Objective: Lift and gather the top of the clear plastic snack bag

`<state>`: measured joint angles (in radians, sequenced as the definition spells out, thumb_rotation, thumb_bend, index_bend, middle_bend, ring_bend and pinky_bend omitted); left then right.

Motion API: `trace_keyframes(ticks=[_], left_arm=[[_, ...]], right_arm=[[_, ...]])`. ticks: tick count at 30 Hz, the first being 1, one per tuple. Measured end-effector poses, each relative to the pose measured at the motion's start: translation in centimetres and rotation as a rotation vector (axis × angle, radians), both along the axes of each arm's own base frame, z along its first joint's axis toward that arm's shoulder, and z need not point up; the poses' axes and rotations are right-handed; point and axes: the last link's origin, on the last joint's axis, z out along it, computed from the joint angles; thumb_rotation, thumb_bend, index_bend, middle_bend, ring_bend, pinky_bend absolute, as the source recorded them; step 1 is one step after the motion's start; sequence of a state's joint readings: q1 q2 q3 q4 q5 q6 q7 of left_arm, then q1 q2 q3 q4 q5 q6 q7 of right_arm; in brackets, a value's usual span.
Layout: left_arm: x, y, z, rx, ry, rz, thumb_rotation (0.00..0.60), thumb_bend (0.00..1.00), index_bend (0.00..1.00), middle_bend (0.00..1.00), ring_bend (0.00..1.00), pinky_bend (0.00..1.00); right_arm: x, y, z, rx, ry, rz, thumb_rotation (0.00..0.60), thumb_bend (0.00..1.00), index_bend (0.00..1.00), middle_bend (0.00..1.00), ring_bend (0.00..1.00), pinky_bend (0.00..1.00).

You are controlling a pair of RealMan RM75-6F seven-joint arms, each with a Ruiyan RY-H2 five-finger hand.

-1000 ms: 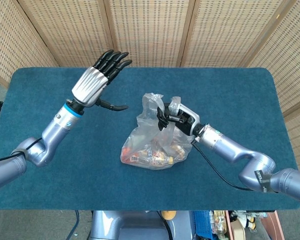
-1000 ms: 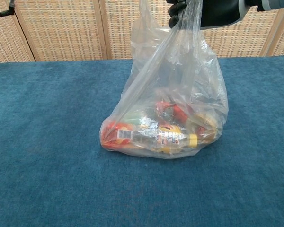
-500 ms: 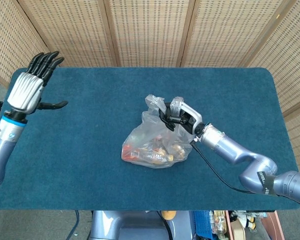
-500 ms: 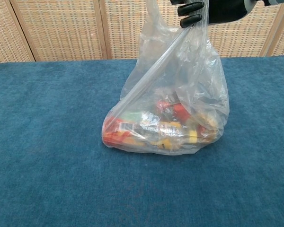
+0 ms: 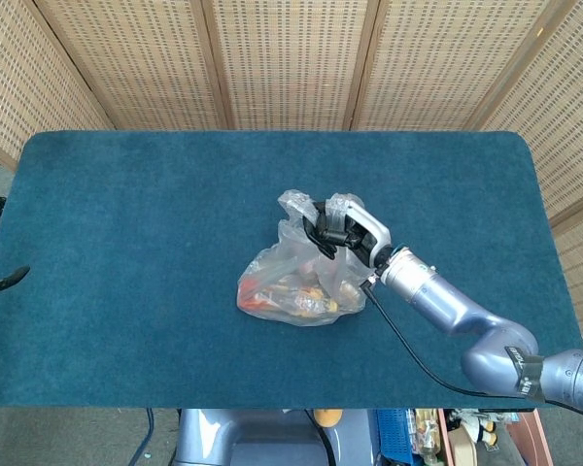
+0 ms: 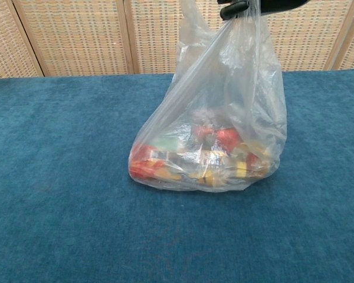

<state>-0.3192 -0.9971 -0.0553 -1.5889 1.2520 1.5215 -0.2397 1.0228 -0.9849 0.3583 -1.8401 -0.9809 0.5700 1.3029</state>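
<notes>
Bag (image 5: 296, 277): clear plastic, on the table (image 5: 126, 243) a little right of centre in the head view; base rests on the cloth, top drawn upward.
Bag axis: upright in the chest view (image 6: 224, 118), broad at the base, narrowing to the gathered top at the upper frame edge; one taut crease runs from the lower left up to the grip.
Bag top: bunched; loose folds stand on either side of the fingers in the head view.
Snacks (image 6: 194, 162): small packets, red, yellow, green and silver, and a bottle with a yellow cap, lying in the bottom of the bag.
Right hand (image 5: 342, 226): fingers closed on the gathered top, holding it above the snacks; dark fingertips (image 6: 235, 8) curl over the plastic in the chest view.
Right arm (image 5: 447, 309): silver, reaches in from the lower right; a black cable (image 5: 408, 348) hangs beneath it.
Left hand: only a dark tip (image 5: 8, 280) shows at the left frame edge, off the table; whether the fingers are spread or curled cannot be told.
Table: covered in blue cloth.
Screens (image 5: 291, 58): woven panels behind the table.
</notes>
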Motion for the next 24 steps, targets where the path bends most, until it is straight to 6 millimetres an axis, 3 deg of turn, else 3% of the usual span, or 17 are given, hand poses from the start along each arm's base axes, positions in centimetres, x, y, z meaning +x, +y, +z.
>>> trace_keyframes(ticks=[4, 10, 24], left_arm=[[-1.8, -2.3, -0.3, 0.0, -0.004, 0.106, 0.6, 0.16, 0.0, 0.0, 0.0, 0.0], [-2.2, -3.6, -0.9, -0.048, 0.04, 0.211, 0.6, 0.19, 0.0, 0.0, 0.0, 0.0], [-2.7, -3.6, -0.4, -0.1, 0.034, 0.298, 0.6, 0.19, 0.0, 0.0, 0.0, 0.0]], right_arm=[[1.4, 0.5, 0.7, -0.013, -0.005, 0.02, 0.6, 1.0, 0.76, 0.82, 0.88, 0.81], [3.6, 1.0, 2.2, -0.045, -0.018, 0.049, 0.6, 1.0, 0.76, 0.82, 0.88, 0.81], [8.9, 2.1, 7.4, -0.144, -0.046, 0.077, 0.6, 1.0, 0.76, 0.82, 0.88, 0.81]])
